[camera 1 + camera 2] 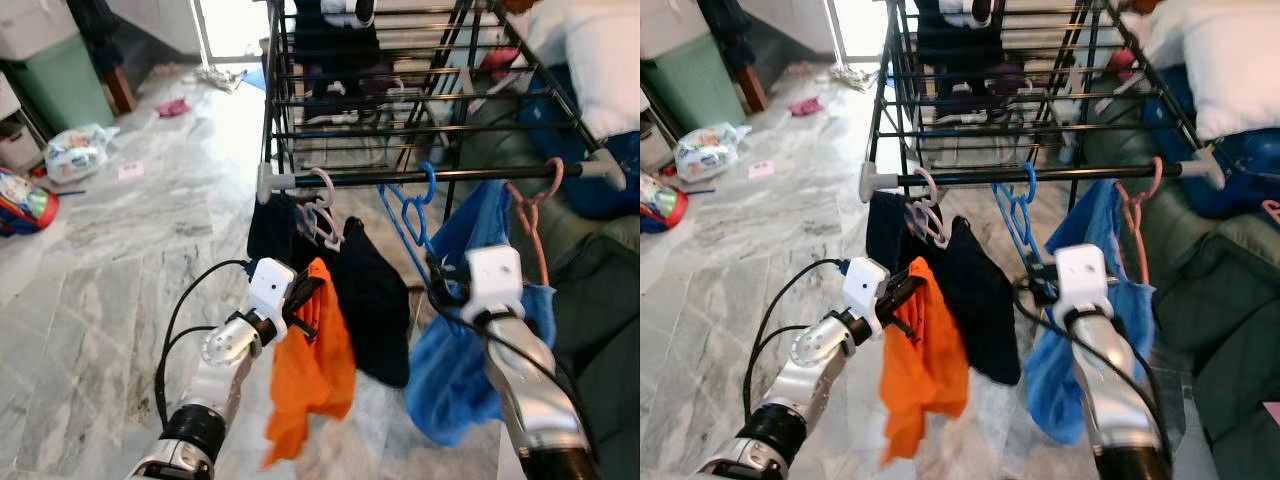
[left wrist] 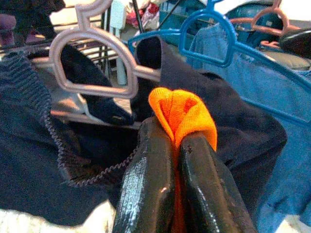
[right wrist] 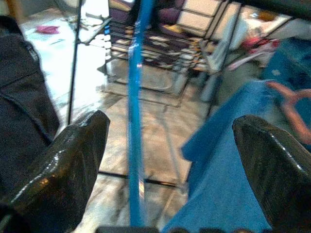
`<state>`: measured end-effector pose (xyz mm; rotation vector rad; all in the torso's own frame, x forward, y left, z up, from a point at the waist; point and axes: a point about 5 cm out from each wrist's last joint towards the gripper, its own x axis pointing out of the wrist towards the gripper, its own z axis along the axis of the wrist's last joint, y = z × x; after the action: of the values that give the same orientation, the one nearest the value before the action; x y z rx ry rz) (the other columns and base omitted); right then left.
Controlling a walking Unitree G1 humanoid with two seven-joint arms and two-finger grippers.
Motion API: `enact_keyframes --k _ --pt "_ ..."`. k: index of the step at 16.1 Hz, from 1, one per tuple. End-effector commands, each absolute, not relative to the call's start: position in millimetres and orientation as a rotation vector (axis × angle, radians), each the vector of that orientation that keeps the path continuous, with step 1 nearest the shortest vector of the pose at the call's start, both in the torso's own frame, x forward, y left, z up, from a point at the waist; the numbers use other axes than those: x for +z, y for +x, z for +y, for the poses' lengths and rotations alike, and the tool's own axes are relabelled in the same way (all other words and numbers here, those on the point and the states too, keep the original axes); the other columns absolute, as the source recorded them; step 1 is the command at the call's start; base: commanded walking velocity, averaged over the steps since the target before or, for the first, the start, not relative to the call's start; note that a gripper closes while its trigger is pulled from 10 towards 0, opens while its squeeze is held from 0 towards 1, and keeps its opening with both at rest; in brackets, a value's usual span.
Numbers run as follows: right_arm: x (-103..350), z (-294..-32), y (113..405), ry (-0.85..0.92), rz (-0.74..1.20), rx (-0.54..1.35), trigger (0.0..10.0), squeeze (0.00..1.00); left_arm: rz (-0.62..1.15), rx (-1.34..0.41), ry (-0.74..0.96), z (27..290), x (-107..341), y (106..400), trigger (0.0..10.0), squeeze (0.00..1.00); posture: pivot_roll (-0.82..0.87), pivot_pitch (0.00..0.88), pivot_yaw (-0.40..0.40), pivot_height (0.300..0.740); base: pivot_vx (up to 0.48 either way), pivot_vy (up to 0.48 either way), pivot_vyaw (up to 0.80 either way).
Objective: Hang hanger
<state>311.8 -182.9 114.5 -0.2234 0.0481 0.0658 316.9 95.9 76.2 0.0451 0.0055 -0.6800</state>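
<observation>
Black drying rack [image 1: 400,178], 3 hangers on front rail: pink [image 1: 322,205], blue [image 1: 412,215], salmon [image 1: 532,215]

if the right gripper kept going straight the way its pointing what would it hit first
Most likely the blue hanger: its thin arm runs between the right gripper's open fingers, just ahead. The blue garment lies to one side. Depth is hard to judge here.

A grey marble floor [image 1: 120,270] is stretching out to the left, catching bright light near the doorway. A green bin [image 1: 62,80] is standing at the far left, with a printed plastic bag [image 1: 75,152] lying beside it and a red and blue bag [image 1: 22,200] sitting at the edge. A white pillow [image 1: 600,60] is resting on dark green cushions [image 1: 600,300] at the right.
</observation>
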Motion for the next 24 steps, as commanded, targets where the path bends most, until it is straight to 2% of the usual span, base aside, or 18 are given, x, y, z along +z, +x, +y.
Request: enact_keyframes --k 1,6,7,8,9,15,24 --pt "113 -178 318 -0.234 0.079 0.095 10.0 0.0 -0.01 -0.695 0.061 97 80 317 10.0 0.0 -0.09 0.14 0.053 0.74 0.0 0.0 0.0" --pt "121 -166 348 -0.248 0.135 0.112 10.0 0.0 -0.007 -0.709 0.063 97 81 316 10.0 0.0 -0.07 0.138 0.054 0.74 0.0 0.0 0.0" --pt "121 -165 352 -0.249 0.143 0.105 9.0 0.0 -0.006 -0.709 0.062 97 81 316 10.0 0.0 -0.07 0.137 0.053 0.74 0.0 0.0 0.0" --pt "121 -164 357 -0.248 0.16 0.097 4.9 0.0 -0.005 -0.709 0.062 97 80 316 10.0 0.0 -0.07 0.136 0.053 0.74 0.0 0.0 0.0" --pt "120 -162 360 -0.239 0.177 0.094 0.0 0.0 -0.003 -0.71 0.062 97 80 316 10.0 0.0 -0.07 0.134 0.051 0.74 0.0 0.0 0.0" --pt "120 -153 368 -0.202 0.192 0.101 0.0 0.0 0.005 -0.718 0.064 94 80 316 10.0 0.0 -0.07 0.131 0.054 0.74 0.0 0.0 0.0" --pt "121 -161 371 -0.208 0.19 0.071 0.0 0.0 0.011 -0.728 0.064 89 79 317 10.0 0.0 -0.08 0.125 0.053 0.74 0.0 0.0 0.0"
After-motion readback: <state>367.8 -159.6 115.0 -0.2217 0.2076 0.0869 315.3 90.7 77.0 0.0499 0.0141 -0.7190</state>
